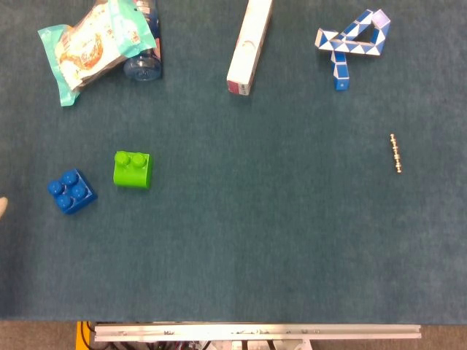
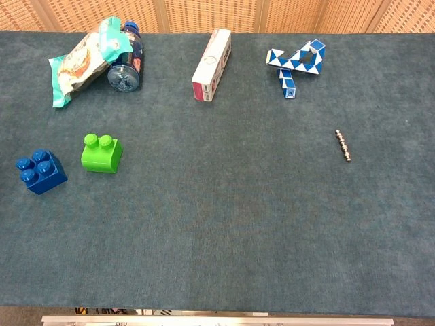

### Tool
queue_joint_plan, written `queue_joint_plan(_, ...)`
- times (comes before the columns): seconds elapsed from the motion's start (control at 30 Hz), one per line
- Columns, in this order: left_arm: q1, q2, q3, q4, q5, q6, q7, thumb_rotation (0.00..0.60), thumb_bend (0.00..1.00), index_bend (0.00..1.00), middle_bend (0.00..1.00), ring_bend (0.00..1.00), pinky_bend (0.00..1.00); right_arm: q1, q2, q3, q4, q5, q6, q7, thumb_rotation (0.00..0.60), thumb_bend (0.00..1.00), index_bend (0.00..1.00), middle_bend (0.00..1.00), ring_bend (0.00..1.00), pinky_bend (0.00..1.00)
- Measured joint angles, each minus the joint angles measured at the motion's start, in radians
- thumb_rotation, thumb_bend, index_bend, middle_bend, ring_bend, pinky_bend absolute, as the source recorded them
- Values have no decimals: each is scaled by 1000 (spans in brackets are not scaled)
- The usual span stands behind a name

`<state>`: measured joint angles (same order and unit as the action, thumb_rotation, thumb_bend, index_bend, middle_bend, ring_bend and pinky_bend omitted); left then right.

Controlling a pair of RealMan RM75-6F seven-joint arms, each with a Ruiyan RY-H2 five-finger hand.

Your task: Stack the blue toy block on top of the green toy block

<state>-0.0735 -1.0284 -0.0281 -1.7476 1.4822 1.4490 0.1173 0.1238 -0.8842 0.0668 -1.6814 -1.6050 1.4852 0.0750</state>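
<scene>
The blue toy block (image 1: pixel 71 192) sits on the desk (image 1: pixel 241 240) just left of the green toy block (image 1: pixel 133 169), apart. A pale sliver at the left edge may be the left robot hand (image 1: pixel 2 206); cannot tell its grasp. The right is out of sight.

A staged test bench is suggested: a table (image 2: pixel 224 224) covered in blue-green felt, edged by a metal rail (image 1: pixel 255 332), backed by woven panels (image 2: pixel 211 13).
</scene>
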Motion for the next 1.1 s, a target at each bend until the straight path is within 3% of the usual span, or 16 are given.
queue_joint_plan(0.4,-114,70,15,0,-48,-262,-105,591,169,216,198,211,186,7,15,0,-10,-10,0,-3,600,158,248,287,277,357)
queue_joint_plan(0.6,-175,78,17,29,-74,-377,-156,441,154,215,206,212,186,1,18,-2,-6,-7,8,2,600,158,248,287,278,357)
queue_joint_plan(0.67,-191,77,20,46,-76,-406,-166,465,154,215,205,212,183,0,18,-2,-6,-7,10,4,600,158,248,287,277,357)
queue_joint_plan(0.73,-210,73,26,71,-70,-436,-183,560,154,209,200,212,179,0,18,-3,-5,-6,9,4,600,158,248,287,278,357)
queue_joint_plan(0.8,-225,68,33,95,-52,-455,-197,600,155,206,200,212,176,0,17,-4,-5,-7,9,4,600,159,248,287,278,357)
queue_joint_plan(1.1,-295,42,58,156,16,-531,-233,600,155,205,196,201,167,-2,13,-8,-4,-6,8,3,600,158,248,287,278,357)
